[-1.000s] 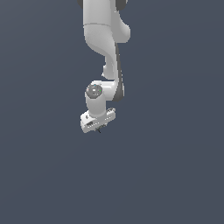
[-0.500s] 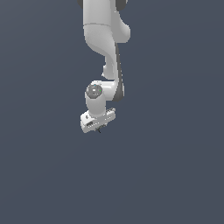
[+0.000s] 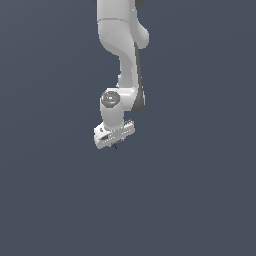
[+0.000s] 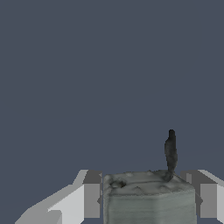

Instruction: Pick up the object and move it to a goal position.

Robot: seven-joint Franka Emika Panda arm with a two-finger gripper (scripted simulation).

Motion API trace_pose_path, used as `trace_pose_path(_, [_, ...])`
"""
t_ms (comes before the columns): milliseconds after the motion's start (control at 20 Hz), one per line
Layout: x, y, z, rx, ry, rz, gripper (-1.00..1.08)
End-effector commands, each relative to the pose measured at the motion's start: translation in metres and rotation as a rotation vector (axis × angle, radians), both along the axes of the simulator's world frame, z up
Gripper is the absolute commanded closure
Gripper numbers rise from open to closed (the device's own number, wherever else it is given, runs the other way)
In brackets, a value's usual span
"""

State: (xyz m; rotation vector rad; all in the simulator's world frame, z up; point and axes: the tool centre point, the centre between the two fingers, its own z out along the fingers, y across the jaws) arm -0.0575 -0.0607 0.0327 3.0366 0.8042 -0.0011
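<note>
Flat slate-blue background everywhere, no table edge or goal marker visible in either view. White arm (image 3: 122,55) reaching down from top of exterior view, wrist bent, gripper (image 3: 115,145) at its lowest end. Jaws closed on the object (image 4: 148,197): wrist view shows grey-tan lump wedged between two fingers (image 4: 92,199), filling the gap, thin dark stub sticking out from one corner. In exterior view only a tiny dark speck under the gripper, too small to tell details. Cannot tell whether object is lifted or resting on a surface, no shadow or contact line readable. Step in hand, by judgement: grasp done, carry phase. Next move calls for keeping grip firm and translating toward goal; goal position not shown, so direction unknown. Risk: small object, off-centre stub, possible slip.
</note>
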Motion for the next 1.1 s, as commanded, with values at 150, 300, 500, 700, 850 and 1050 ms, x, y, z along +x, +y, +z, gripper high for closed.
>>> trace_pose_path(150, [-0.006,0.019,0.030,0.000,-0.001,0.001,1.08])
trace_pose_path(300, [-0.012,0.033,0.052,-0.001,-0.001,0.001,1.08])
trace_pose_path(500, [-0.020,0.056,0.088,-0.002,-0.001,0.001,1.08])
trace_pose_path(700, [-0.028,0.080,0.126,-0.002,-0.001,0.002,1.08])
trace_pose_path(850, [-0.035,0.100,0.158,-0.003,-0.001,0.002,1.08])
trace_pose_path(1050, [-0.044,0.126,0.200,-0.003,-0.001,0.002,1.08])
